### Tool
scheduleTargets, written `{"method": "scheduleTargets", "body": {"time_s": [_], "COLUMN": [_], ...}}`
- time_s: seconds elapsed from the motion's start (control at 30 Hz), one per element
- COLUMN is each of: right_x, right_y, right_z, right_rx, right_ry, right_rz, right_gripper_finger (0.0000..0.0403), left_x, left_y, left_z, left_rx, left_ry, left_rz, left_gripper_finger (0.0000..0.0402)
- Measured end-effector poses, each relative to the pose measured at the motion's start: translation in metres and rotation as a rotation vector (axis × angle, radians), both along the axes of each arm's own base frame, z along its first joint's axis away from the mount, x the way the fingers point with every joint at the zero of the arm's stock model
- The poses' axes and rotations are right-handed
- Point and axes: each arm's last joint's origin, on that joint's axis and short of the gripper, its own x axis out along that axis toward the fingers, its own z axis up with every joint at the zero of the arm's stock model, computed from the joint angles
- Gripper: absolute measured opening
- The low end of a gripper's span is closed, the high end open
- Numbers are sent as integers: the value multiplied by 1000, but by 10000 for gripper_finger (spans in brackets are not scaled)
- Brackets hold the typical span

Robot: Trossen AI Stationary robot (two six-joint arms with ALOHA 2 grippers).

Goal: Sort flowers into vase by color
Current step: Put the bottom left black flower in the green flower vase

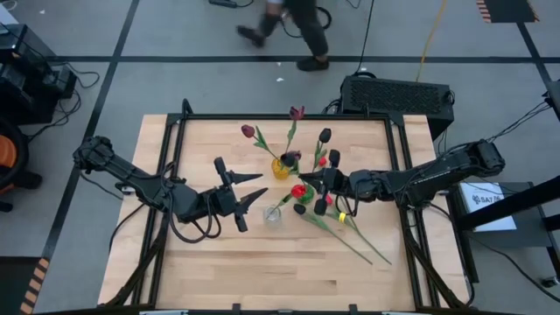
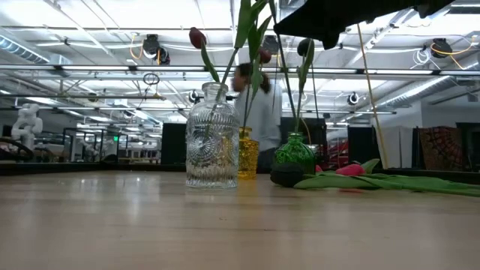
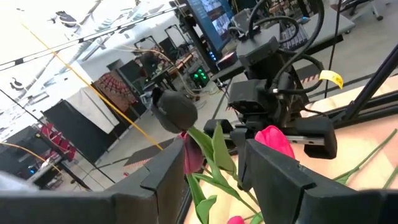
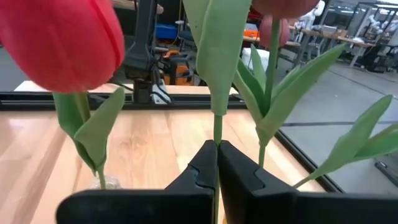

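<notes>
A robotics lab: wooden desk (image 1: 262,262) on taped concrete floor (image 1: 175,35), cables, ceiling light strips (image 2: 90,30), monitors (image 3: 214,18) behind

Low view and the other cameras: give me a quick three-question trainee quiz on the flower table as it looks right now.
1. True or false: the right claw is shut on a flower stem.
2. How many vases stand on the table? A: two. B: three. C: five.
3. Fill in the blank: the left claw is ____.

Key: 1 true; 2 B; 3 open.
</notes>
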Motion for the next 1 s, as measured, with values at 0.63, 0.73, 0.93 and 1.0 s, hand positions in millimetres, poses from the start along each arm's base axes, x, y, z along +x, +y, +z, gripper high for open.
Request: {"method": "scheduleTargets", "body": {"time_s": [0.63, 0.73, 0.93, 1.0], "right_x": [10, 10, 9, 9], "right_y": [-8, -11, -16, -17], "right_z": [-15, -17, -23, -24], "right_rx": [41, 75, 126, 135], "right_ry": [37, 48, 90, 92], "right_rz": [-44, -61, -93, -99], "right_gripper_finger": [0, 0, 0, 0], "left_x": [0, 0, 0, 0], "left_y": [0, 0, 0, 0], "left_z": [0, 0, 0, 0], "left_rx": [0, 0, 0, 0], "left_ry": [0, 0, 0, 0], "left_rz": [0, 0, 0, 0], "left_gripper_finger": [176, 176, 176, 176]}}
